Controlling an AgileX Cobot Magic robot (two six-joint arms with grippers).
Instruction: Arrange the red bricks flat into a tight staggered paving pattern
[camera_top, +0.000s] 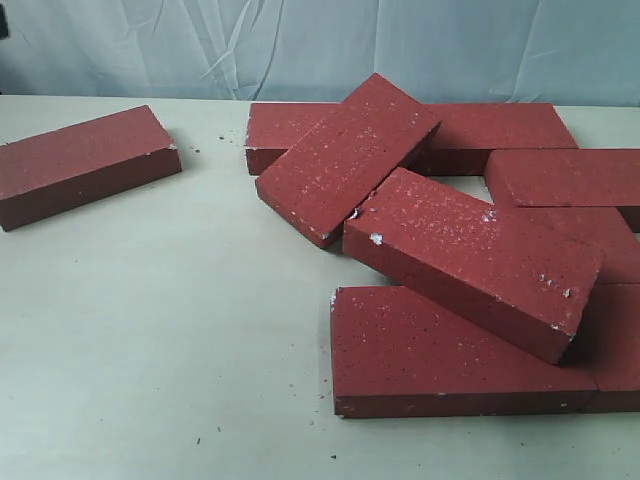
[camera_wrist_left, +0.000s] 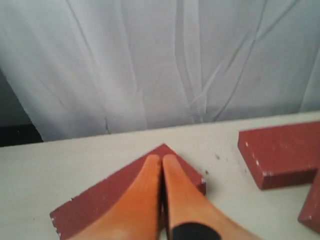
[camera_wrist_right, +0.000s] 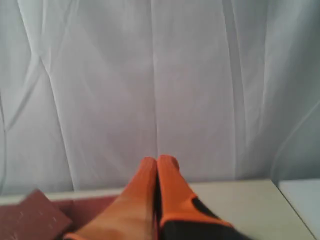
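**Leaning bricks may slip once the heap is disturbed**

Most of the red bricks (camera_top: 520, 130) sit bunched on the right half of the desk (camera_top: 180, 330), far from any paving pattern. A lone brick (camera_top: 85, 165) lies flat, well apart on the left. Two others rest tilted across the flat ones. The rear leaning brick (camera_top: 350, 155) lies over the back row. The front leaning brick (camera_top: 475, 255) overlaps the front flat brick (camera_top: 430, 365) and meets the rear leaner at a corner.

Only a sliver of the left arm shows in the exterior view. In the wrist views the left fingers (camera_wrist_left: 167, 170) are pressed together, empty, above a brick (camera_wrist_left: 100, 202). The right fingers (camera_wrist_right: 165, 170) are likewise closed on nothing. The left fingertips are well clear of the brick below them.

The main risk looks to be the two leaners. Nudging either one could send it sliding off its support, so that it drops flat, knocks neighbours askew or chips another corner. The bricks look heavy and rough, so a grip taken off-centre could let one twist out of the narrow fingers. Loose crumbs (camera_top: 215, 435) on the desk could lodge between bricks and hold the joints open.
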